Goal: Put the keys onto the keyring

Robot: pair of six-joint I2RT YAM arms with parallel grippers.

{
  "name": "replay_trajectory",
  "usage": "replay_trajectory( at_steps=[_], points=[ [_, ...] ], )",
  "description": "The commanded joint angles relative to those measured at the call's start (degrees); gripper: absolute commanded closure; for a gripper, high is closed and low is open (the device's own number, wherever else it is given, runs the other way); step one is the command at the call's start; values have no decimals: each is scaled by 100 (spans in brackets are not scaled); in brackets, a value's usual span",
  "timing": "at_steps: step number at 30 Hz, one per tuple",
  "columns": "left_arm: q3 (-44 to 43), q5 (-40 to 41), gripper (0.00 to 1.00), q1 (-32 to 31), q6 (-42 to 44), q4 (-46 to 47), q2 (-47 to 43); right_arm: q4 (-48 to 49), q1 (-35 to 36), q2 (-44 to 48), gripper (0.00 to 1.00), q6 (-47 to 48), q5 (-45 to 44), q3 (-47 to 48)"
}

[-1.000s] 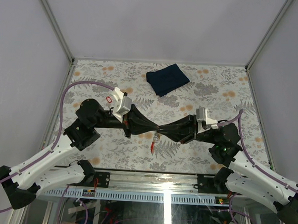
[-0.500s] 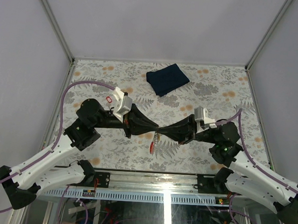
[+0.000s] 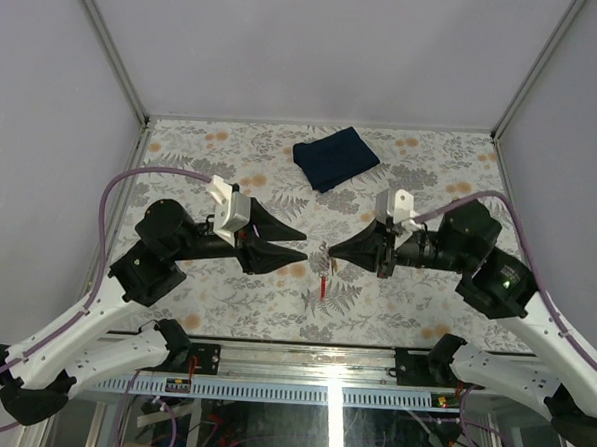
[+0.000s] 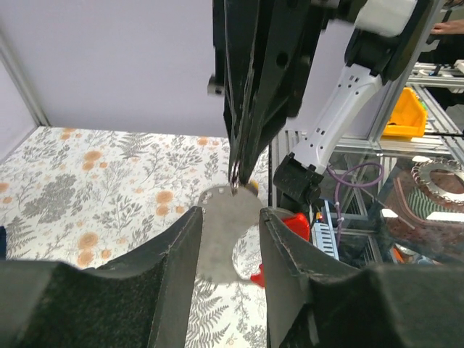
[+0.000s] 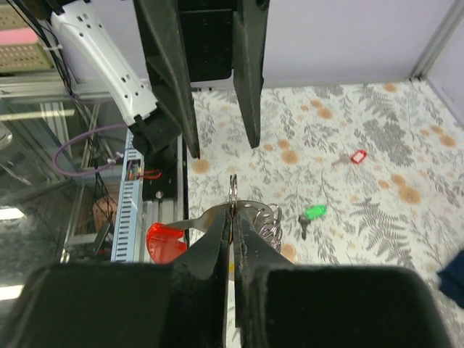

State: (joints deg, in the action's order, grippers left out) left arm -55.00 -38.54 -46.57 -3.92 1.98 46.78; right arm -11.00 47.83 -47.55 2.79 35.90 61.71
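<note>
The keyring (image 5: 262, 212), a silvery loop on a flat metal plate with a red tag (image 5: 164, 243), hangs from my right gripper (image 5: 232, 210), which is shut on its ring. In the top view the right gripper (image 3: 330, 251) holds it above the table's middle, with the red tag (image 3: 323, 285) dangling. My left gripper (image 3: 305, 243) faces it a short gap to the left, open and empty. The left wrist view shows the metal plate (image 4: 223, 226) beyond the open left gripper (image 4: 230, 214), with a yellow speck (image 4: 252, 186) at the right gripper's tip. The green-headed key (image 5: 312, 214) lies on the table.
A folded dark blue cloth (image 3: 334, 156) lies at the back centre of the floral table (image 3: 421, 180). A small red-headed key (image 5: 357, 156) lies on the table beyond the green one. Walls enclose the table on three sides.
My left gripper has opened, let go and drawn back to the left. The right gripper has shut on the keyring and pulled right, so the two arms now stand apart.
</note>
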Motion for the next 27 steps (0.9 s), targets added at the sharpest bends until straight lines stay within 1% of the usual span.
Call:
replay_trajectory(
  at_steps=[1,4,8,14,19,23,27],
  points=[
    [-149,286,63,-32,319,-440,-70,-2487,-7,-637,100,592,-475,1392],
    [-97,404,63,-37,353,-512,-111,-2990,-2,-878,100,627,-805,1718],
    [12,552,63,-34,370,-561,-254,-3402,-2,-1095,100,665,-1001,1964],
    [224,760,63,-29,366,-676,-558,-3575,-2,-1448,100,637,-1018,1943],
    [407,888,63,-30,385,-868,-782,-4238,-2,-2155,100,628,-1186,2417],
    [571,1011,63,-35,407,-1004,-983,-4828,23,-2784,100,638,-1119,2889],
    [648,1100,62,-39,457,-1128,-1118,-5350,288,-3296,100,587,-1255,3213]
  ],
)
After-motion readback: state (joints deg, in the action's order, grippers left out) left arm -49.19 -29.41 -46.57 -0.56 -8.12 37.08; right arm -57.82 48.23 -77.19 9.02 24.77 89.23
